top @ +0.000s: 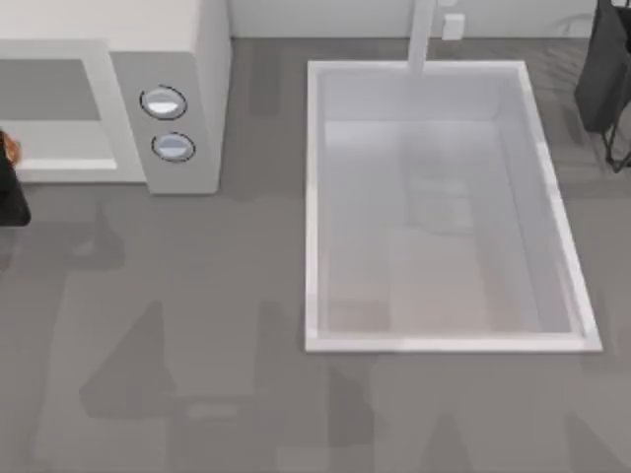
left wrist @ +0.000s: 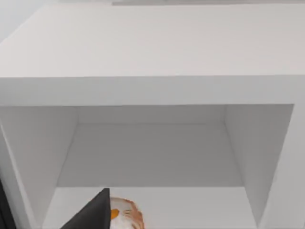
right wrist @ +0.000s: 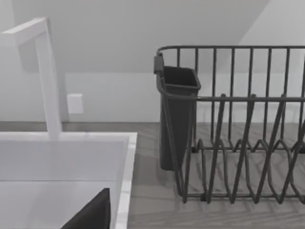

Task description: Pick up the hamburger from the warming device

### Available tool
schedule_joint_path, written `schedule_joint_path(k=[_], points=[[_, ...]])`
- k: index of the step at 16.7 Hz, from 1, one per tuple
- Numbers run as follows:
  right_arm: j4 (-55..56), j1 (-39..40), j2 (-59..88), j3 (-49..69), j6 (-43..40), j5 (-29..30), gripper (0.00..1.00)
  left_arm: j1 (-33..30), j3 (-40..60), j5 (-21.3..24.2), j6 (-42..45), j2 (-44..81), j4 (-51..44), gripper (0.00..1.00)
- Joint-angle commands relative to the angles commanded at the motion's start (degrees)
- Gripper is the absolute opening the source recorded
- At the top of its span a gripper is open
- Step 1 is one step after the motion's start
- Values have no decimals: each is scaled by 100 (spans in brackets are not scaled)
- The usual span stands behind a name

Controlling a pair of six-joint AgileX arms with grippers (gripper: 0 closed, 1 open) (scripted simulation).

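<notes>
While the sink basin (top: 449,207) occupies the table's centre-right, the warming device (top: 187,89) stands at the far left, cavity open. At the left edge, before that cavity, the left gripper (top: 8,192) sits beside the hamburger (left wrist: 127,213), on the cavity floor; finger state: cannot tell. Right arm (top: 606,74) is parked far right.

dark dish rack (right wrist: 238,143) beside white sink (right wrist: 62,162), faucet (right wrist: 47,76) behind.

Count — one warming device (top: 187,59) with two round dials (top: 164,102), one hamburger (left wrist: 127,214), one sink basin (top: 444,335) with one faucet (top: 424,34), one dish rack (right wrist: 238,133) — one cutlery cup (right wrist: 177,114).
</notes>
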Motion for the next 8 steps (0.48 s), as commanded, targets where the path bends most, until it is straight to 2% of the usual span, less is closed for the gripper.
schedule_joint_path(k=[8], points=[[0,0,0,0,0,0,100,488,1652,539,211,4670,2321,100]])
